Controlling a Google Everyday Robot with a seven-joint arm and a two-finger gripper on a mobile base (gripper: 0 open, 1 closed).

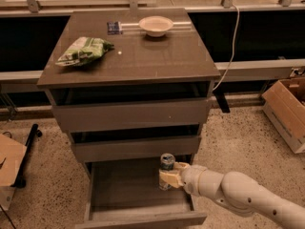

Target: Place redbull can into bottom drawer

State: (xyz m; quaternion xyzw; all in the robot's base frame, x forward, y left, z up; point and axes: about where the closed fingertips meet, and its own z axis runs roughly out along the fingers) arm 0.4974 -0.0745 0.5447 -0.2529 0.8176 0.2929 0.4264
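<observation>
Since the bottom drawer (138,220) is pulled out, hold: gripper (167,177) has the redbull can (167,162) upright inside it, right side, below the tabletop's (143,61) front edge.
Jaws: closed around the can's body.
Contact with drawer floor: cannot tell.
Tabletop: bowl (156,25) at back edge, green bag (85,50) near left edge; both clear of the work.
Obstruction: none above the can; middle drawer front (136,148) is behind it, the way up is open.

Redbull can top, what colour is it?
Silver, in the camera view; the hand holds the can at the open bottom drawer.
</observation>
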